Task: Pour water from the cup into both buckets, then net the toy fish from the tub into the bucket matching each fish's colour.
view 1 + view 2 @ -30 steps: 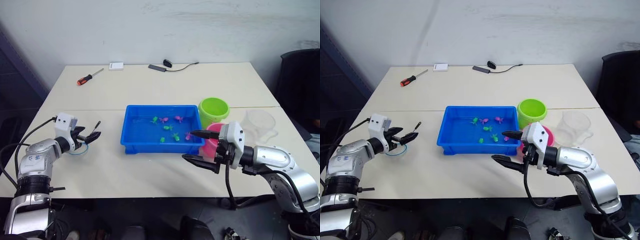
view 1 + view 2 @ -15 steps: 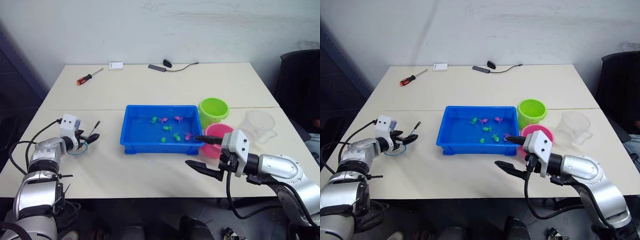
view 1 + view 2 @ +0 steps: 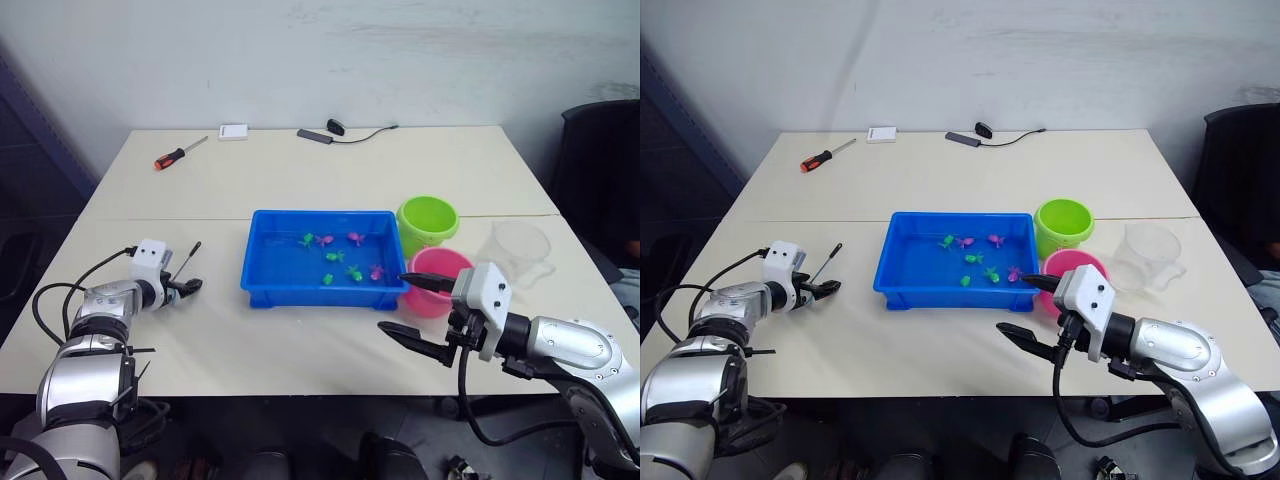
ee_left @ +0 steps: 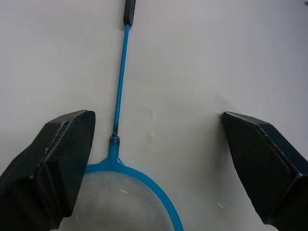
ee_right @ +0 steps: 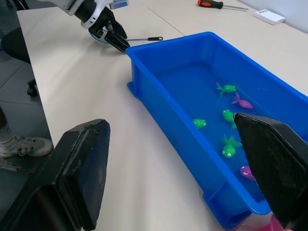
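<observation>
The blue tub sits mid-table and holds several green and pink toy fish. Right of it stand the lime green bucket and the pink bucket, with the clear cup beyond them. The net lies flat on the table left of the tub, its thin handle pointing away. My left gripper hovers open just over the hoop's neck, touching nothing. By the tub's front right corner, my right gripper is open and empty, in front of the pink bucket.
An orange-handled screwdriver, a small white box and a black cable with a device lie at the table's far edge. A black chair stands to the right. A seam crosses the table behind the tub.
My left gripper has dropped lower toward the net on the table. The right arm has drawn back toward the front edge, uncovering more of the pink bucket.
</observation>
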